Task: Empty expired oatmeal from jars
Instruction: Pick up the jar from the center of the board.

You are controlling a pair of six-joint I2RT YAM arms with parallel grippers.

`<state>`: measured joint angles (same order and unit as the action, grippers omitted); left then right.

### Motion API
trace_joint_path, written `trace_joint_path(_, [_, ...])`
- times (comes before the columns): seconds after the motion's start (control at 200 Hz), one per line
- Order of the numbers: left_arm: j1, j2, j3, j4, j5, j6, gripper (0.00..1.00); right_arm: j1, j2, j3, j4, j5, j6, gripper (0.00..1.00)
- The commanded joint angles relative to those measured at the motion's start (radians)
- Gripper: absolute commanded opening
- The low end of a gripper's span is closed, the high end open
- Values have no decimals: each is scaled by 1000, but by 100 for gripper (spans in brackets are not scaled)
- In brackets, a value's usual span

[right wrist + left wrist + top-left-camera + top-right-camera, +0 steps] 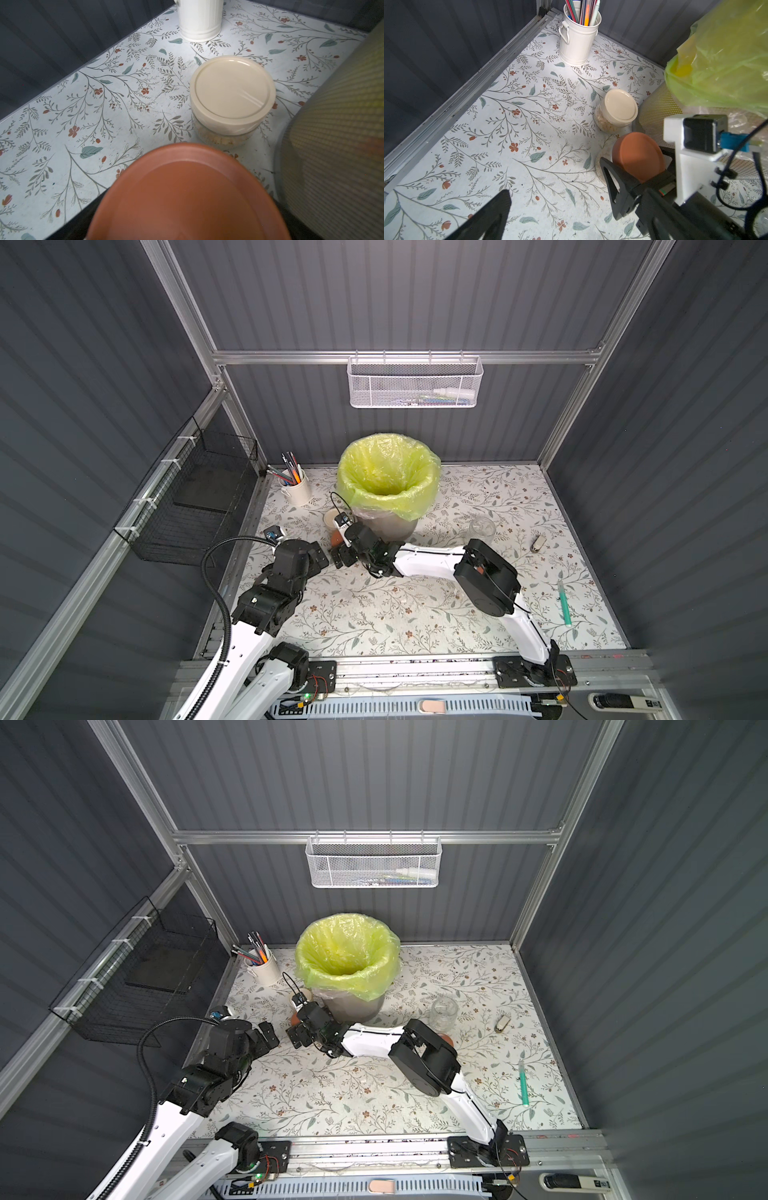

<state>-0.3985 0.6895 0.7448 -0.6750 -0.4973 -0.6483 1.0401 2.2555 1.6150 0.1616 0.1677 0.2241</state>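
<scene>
The right tool (635, 158) reaches across the table (415, 614) to the left side of the grey bin (392, 527) with the yellow-green bag. Its jaws stand wide, one on each side of the jar with the terracotta lid (187, 193), and I cannot tell whether the fingers (611, 178) touch the lid. This jar stands upright and closed on the table, just beside the near left part of the bin. A little farther than it stands the jar with the cream lid (232, 91), also closed and upright, very close to the wall of the bin. The oatmeal (605, 124) shows through its glass as pale flakes in the lower part. The third jar (482, 528) is on the right side of the bin, well apart from the other two; it has no lid and its glass looks clear. The left tool (322, 558) is over the table just left of the right tool, near it but apart, with its jaws wide and nothing between them. In the far left corner stands a white pen cup (297, 491). A thin green pen-like thing (564, 603) lies near the right edge of the table.
</scene>
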Motion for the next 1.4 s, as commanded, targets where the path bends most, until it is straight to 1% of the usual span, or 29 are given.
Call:
trace_joint_path(0.0, [1, -19, 1, -28, 2, -9, 100, -10, 20, 43, -10, 4, 17, 98])
trace_joint_path(0.12, [1, -21, 4, -28, 6, -6, 100, -15, 35, 67, -14, 2, 24, 96])
trace_joint_path(0.305, [3, -36, 7, -31, 9, 5, 100, -17, 39, 65, -13, -7, 23, 90])
trace_joint_path(0.53, [1, -71, 11, -29, 8, 15, 100, -17, 33, 46, -5, -12, 29, 89])
trace_joint_path(0.79, [1, -85, 6, -16, 23, 45, 100, -12, 18, 41, -32, -5, 31, 71])
trace_joint_path(0.91, [1, -120, 0, 25, 84, 115, 100, -8, -36, 12, -68, -29, 37, 66])
trace_joint_path(1.046, [2, -154, -4, 75, 136, 153, 100, 2, -139, -99, -33, -38, 63, 62])
trace_joint_path(1.196, [1, -117, 12, 97, 198, 177, 100, 17, -238, -167, -66, -37, 90, 61])
trace_joint_path(1.261, [1, -100, 13, 125, 260, 200, 100, 24, -283, -197, -91, -49, 102, 60])
trace_joint_path(1.391, [1, -81, -3, 180, 354, 219, 100, 34, -398, -283, -128, -27, 138, 59])
